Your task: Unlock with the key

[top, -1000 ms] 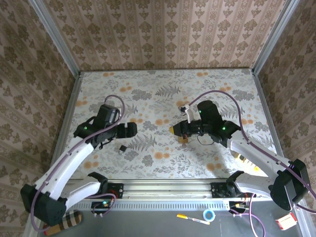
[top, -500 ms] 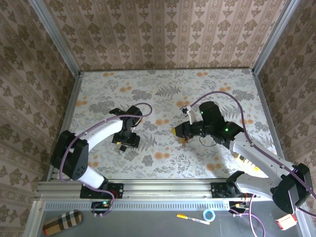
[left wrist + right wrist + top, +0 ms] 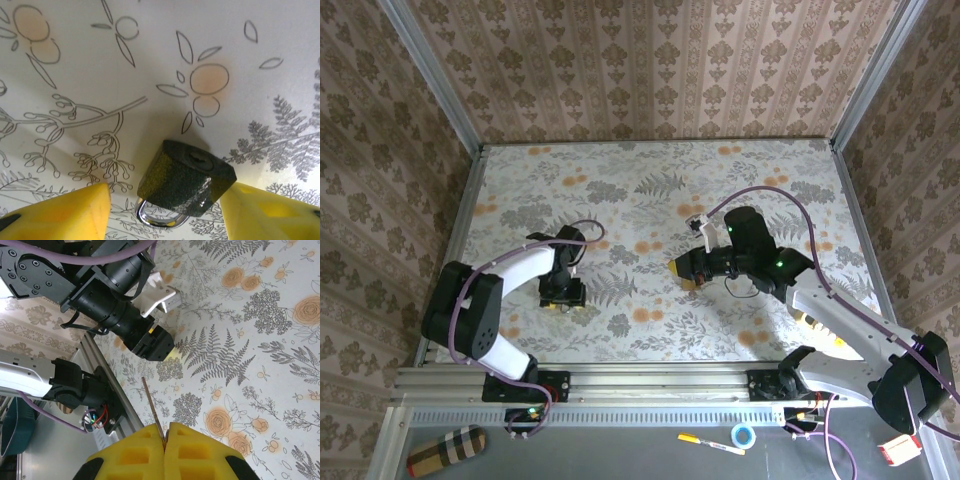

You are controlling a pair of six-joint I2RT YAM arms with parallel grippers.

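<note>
A dark padlock with a silver shackle lies on the floral table, keyhole facing up. My left gripper stands open around it: the right yellow finger is at the lock's corner and the left finger is a gap away. From above, the left gripper points down near the table's front left and covers the lock. My right gripper is shut on the key, whose thin blade sticks out past the pads. It hovers mid-table, right of the left gripper.
A metal rail runs along the near edge, with both arm bases on it. Wallpapered walls and metal posts close in the other sides. A pen and a tape roll lie below the rail.
My left arm has swung inward and come down over the padlock, and its jaws have narrowed around it. The right gripper with the key has barely moved.
</note>
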